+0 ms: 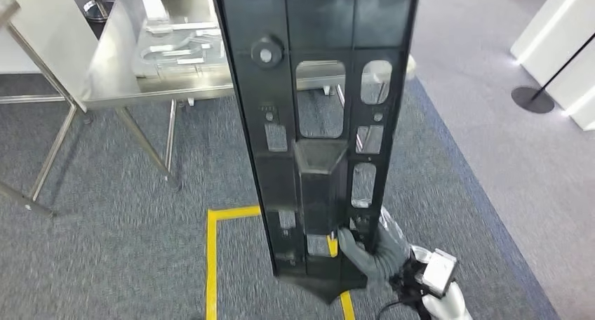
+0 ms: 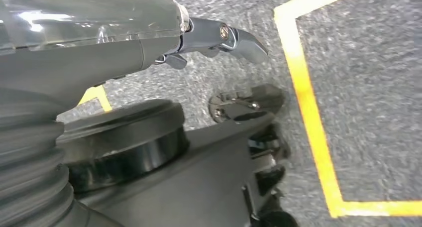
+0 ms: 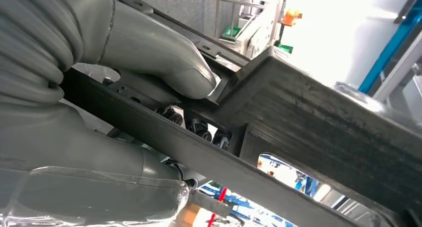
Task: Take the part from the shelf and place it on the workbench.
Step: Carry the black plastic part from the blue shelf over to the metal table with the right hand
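A long black plastic part [image 1: 316,123] with several cut-out openings stands nearly upright in front of me. My right hand [image 1: 372,250] grips it near its lower end. In the right wrist view the thumb [image 3: 164,62] presses on the part [image 3: 318,117] and the darker fingers wrap behind its rail. The stainless steel workbench [image 1: 161,88] lies ahead to the left, beyond the part. My left hand [image 2: 99,57] hangs over the grey carpet with nothing in it, one metal fingertip [image 2: 244,43] stretched out.
Silver metal pieces [image 1: 175,50] lie on the workbench, whose slanted legs [image 1: 144,141] reach the carpet. Yellow tape [image 1: 212,264] marks a square on the floor by my feet. A round black stand base [image 1: 533,99] and white panels stand at the right.
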Robot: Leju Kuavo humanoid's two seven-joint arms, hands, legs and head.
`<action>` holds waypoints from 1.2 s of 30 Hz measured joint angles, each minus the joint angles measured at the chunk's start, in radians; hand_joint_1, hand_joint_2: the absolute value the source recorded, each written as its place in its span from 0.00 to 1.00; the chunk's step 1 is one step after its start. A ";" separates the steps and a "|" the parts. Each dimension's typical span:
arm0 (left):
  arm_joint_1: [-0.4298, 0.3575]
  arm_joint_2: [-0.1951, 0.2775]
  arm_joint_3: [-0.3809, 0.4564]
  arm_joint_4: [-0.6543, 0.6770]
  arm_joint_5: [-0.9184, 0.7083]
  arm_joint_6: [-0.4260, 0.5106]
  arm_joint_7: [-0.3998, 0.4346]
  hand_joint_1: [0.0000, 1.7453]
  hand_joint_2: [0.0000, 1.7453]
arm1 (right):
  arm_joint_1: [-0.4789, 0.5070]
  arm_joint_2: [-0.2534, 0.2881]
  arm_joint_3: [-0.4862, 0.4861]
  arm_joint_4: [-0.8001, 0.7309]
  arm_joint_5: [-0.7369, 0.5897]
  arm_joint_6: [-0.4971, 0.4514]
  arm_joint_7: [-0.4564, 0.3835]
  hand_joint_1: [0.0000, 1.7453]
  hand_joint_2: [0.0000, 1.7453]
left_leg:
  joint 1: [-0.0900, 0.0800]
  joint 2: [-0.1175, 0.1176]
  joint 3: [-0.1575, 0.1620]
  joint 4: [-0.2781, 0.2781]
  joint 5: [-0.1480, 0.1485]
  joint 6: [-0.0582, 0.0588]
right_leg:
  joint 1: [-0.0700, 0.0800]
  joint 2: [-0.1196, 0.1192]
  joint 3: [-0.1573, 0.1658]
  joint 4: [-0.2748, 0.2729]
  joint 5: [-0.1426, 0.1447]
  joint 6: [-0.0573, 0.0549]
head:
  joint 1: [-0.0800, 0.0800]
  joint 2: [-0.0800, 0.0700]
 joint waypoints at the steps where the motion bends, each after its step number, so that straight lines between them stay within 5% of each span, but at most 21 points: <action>1: 0.000 0.000 0.000 0.000 0.000 0.000 0.000 0.00 1.00 | -0.002 0.000 0.000 0.002 0.000 0.000 0.000 1.00 1.00 | 0.000 0.000 0.006 0.000 -0.006 0.001 | -0.001 0.000 -0.047 0.066 -0.022 0.004 | 0.000 0.000; 3: 0.003 -0.001 0.000 0.000 -0.001 -0.001 0.000 0.00 1.00 | -0.001 0.000 0.000 0.006 0.000 0.000 0.001 1.00 1.00 | 0.000 -0.001 0.025 0.000 -0.024 0.000 | -0.002 -0.001 -0.118 0.135 -0.034 0.009 | 0.000 0.000; 4: 0.004 -0.001 0.000 0.000 -0.002 -0.001 0.000 0.00 1.00 | -0.001 -0.001 0.000 0.008 0.000 0.000 0.001 1.00 1.00 | 0.000 -0.002 0.039 0.000 -0.034 -0.002 | -0.002 -0.001 -0.126 0.115 -0.012 0.009 | 0.000 0.000; 7: 0.006 -0.004 0.000 0.000 -0.004 -0.002 0.000 0.00 1.00 | -0.001 -0.004 0.000 0.011 0.000 -0.001 0.002 1.00 1.00 | -0.001 -0.004 0.084 -0.001 -0.070 -0.011 | 0.001 -0.007 -0.086 -0.071 0.127 -0.004 | 0.000 0.000; 9: 0.004 -0.004 0.000 0.000 -0.005 -0.002 0.001 0.00 1.00 | -0.001 -0.005 0.000 0.013 -0.001 -0.001 0.003 1.00 1.00 | -0.004 -0.004 0.103 -0.003 -0.089 -0.022 | 0.007 -0.009 -0.070 -0.128 0.166 -0.020 | 0.000 0.000; 12: -0.001 -0.004 0.000 0.000 -0.004 -0.002 0.002 0.00 1.00 | -0.002 -0.007 0.000 0.013 -0.003 -0.001 0.003 1.00 1.00 | -0.006 -0.002 0.102 0.037 -0.078 -0.041 | 0.005 -0.005 -0.047 -0.135 0.151 -0.041 | 0.000 0.000; 14: -0.003 -0.003 0.000 0.000 -0.003 -0.001 0.002 0.00 1.00 | -0.004 -0.008 0.000 0.013 -0.004 -0.002 0.003 1.00 1.00 | -0.003 -0.002 0.042 0.140 -0.077 -0.050 | 0.002 -0.004 -0.022 -0.144 0.138 -0.052 | 0.000 0.000; 17: 0.000 -0.003 0.000 0.000 -0.003 -0.001 0.002 0.00 1.00 | -0.005 -0.008 0.000 0.013 -0.006 -0.002 0.002 1.00 1.00 | 0.000 -0.002 -0.083 0.294 -0.158 -0.059 | 0.002 -0.002 0.007 -0.146 0.112 -0.058 | 0.000 0.000; 19: 0.003 -0.002 0.000 0.000 -0.001 -0.001 0.002 0.00 1.00 | -0.004 -0.008 0.000 0.014 -0.006 -0.002 0.002 1.00 1.00 | 0.001 -0.002 -0.119 0.284 -0.174 -0.059 | 0.002 0.001 0.030 -0.146 0.094 -0.057 | 0.000 0.000; 22: 0.004 -0.002 0.002 0.000 0.001 -0.001 0.002 0.00 1.00 | -0.003 -0.008 0.000 0.014 -0.006 -0.001 0.001 1.00 1.00 | -0.003 -0.002 -0.091 0.116 -0.039 -0.045 | 0.004 0.003 0.067 -0.146 0.066 -0.051 | 0.000 0.000; 24: 0.006 -0.001 0.003 0.000 0.002 -0.001 0.002 0.00 1.00 | -0.004 -0.008 0.000 0.015 -0.006 -0.001 0.000 1.00 1.00 | -0.008 -0.003 -0.075 0.049 0.013 -0.034 | 0.006 0.006 0.081 -0.144 0.052 -0.039 | 0.000 0.000; 28: 0.007 -0.001 0.005 0.000 0.009 0.000 0.000 0.00 1.00 | -0.006 -0.009 0.000 0.017 -0.005 0.003 -0.006 1.00 1.00 | -0.004 -0.004 -0.045 0.029 0.027 -0.012 | 0.006 0.007 0.084 -0.108 0.039 -0.014 | 0.000 0.000; 33: 0.008 -0.002 0.007 0.000 0.018 0.003 0.000 0.00 1.00 | -0.015 -0.013 0.000 0.026 -0.006 0.008 -0.010 1.00 1.00 | -0.002 -0.005 -0.023 0.026 0.010 -0.003 | -0.002 0.002 -0.074 0.120 -0.051 0.006 | 0.000 0.000; 34: 0.010 -0.002 0.008 0.000 0.019 0.004 0.000 0.00 1.00 | -0.017 -0.014 0.000 0.030 -0.006 0.009 -0.010 1.00 1.00 | -0.001 -0.006 -0.016 0.026 0.003 -0.004 | -0.003 0.002 -0.086 0.114 -0.035 0.008 | 0.000 0.000; 36: 0.013 -0.002 0.010 0.000 0.019 0.002 0.000 0.00 1.00 | -0.024 -0.017 -0.001 0.035 -0.006 0.010 -0.010 1.00 1.00 | -0.001 -0.007 0.003 0.026 -0.011 -0.010 | -0.005 0.000 -0.061 0.004 0.052 0.005 | 0.000 0.000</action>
